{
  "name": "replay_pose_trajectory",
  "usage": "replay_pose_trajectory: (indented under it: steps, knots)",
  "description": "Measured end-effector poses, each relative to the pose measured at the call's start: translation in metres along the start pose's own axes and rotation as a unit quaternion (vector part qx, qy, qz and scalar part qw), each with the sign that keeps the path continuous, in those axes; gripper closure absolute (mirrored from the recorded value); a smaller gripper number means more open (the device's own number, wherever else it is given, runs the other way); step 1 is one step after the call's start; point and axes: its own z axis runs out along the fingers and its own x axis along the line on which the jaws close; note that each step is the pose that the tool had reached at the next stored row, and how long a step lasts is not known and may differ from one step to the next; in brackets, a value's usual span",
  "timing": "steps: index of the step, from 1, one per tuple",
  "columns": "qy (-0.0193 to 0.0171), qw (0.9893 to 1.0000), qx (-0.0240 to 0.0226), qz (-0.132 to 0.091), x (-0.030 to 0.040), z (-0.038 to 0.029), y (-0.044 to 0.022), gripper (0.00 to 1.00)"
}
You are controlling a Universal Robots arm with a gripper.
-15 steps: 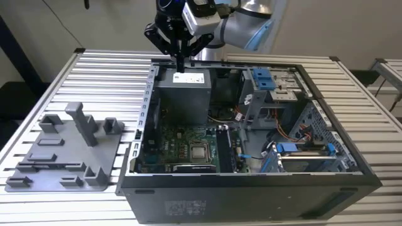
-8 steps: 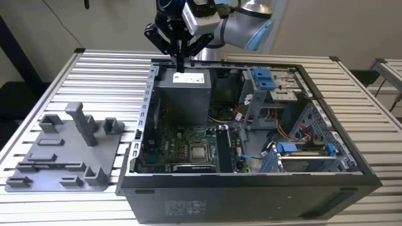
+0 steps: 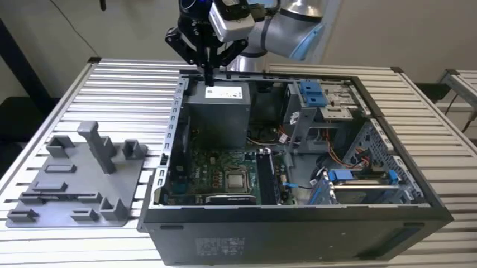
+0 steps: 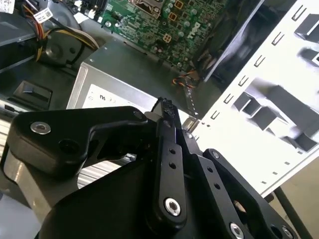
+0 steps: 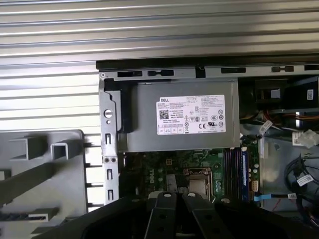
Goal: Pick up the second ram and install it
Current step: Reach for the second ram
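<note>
My gripper [image 3: 209, 78] hangs over the back of the open computer case [image 3: 171, 139], just above the grey power supply [image 3: 218, 109]. Its fingers meet at the tips in both wrist views [image 4: 167, 105] [image 5: 178, 193], with nothing seen between them. A long thin dark strip [image 3: 63, 196], which looks like the second ram, lies in a low slot of the grey holder tray [image 3: 130, 173] at the exterior view's left, far from the gripper. One dark stick [image 3: 264, 177] stands in the memory slots [image 5: 234, 167] on the green motherboard [image 3: 216, 167].
Upright grey holder blocks [image 3: 97, 145] rise from the tray. Inside the case are the processor socket [image 3: 237, 180], blue drive brackets [image 3: 313, 94] and loose cables [image 3: 350, 162]. Everything rests on a ribbed metal table [image 3: 127, 84].
</note>
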Motion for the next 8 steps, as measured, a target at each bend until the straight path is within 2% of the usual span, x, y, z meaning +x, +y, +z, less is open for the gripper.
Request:
replay_pose_trajectory:
  steps: [8]
  knots:
    - [0.0003,1.0,0.0,-0.002,0.0183,-0.0004,-0.0012,0.89]
